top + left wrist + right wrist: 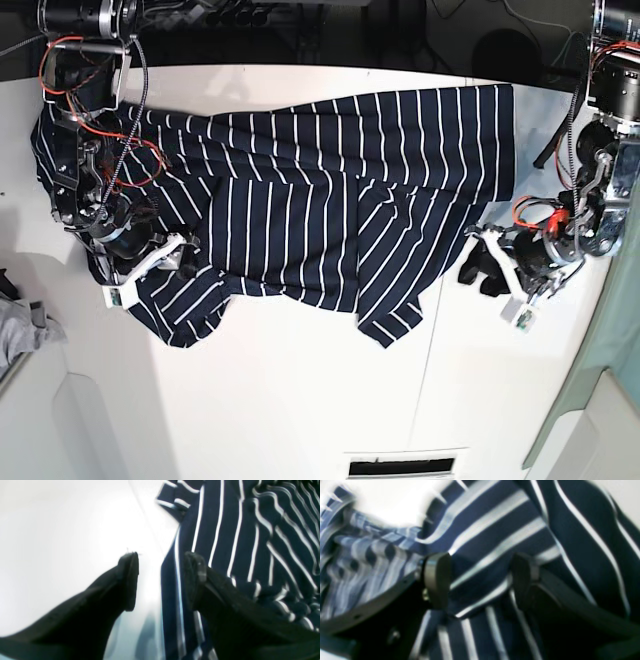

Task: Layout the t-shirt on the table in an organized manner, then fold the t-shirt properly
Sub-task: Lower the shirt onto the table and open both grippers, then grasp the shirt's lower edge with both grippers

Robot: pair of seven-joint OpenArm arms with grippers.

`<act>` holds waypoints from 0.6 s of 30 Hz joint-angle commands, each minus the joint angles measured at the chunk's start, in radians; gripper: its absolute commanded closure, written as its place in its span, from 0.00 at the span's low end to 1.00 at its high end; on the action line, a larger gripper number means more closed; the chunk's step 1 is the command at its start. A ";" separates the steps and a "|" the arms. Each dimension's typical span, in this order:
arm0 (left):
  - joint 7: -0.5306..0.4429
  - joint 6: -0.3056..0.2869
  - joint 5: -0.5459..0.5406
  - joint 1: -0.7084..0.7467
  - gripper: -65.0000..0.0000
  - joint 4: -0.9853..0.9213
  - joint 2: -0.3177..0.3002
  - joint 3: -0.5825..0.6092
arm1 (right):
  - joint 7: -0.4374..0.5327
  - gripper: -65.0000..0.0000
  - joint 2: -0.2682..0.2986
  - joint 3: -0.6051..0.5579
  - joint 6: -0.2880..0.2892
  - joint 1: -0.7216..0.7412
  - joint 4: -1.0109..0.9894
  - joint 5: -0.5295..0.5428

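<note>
A small grey cloth (22, 332) lies at the bench's (300, 400) edge, well apart from the t-shirt (300, 200), on the side of the right arm. The t-shirt is spread across the far half of the white bench, rumpled, with folds near its middle and one sleeve bunched under the right arm.

The left tool (161, 580) hangs just beside the shirt's edge with its fingers partly open; bare bench and a strip of striped cloth show in the gap, and nothing is gripped. The right tool (480, 580) sits over the fabric, its fingers wide apart, striped cloth showing between them, unpinched. Whether either touches the cloth is unclear.
</note>
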 commanded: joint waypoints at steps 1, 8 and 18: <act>-0.025 -0.003 -0.017 -0.050 0.51 -0.028 0.005 0.010 | 0.024 0.44 0.013 0.001 -0.007 0.024 0.014 0.003; -0.056 -0.003 0.003 -0.136 0.51 -0.225 0.115 0.059 | 0.011 0.60 0.013 0.001 -0.007 0.024 0.014 -0.011; -0.068 -0.003 0.077 -0.138 1.00 -0.208 0.091 0.059 | 0.016 1.00 0.022 0.002 -0.006 0.033 0.089 -0.007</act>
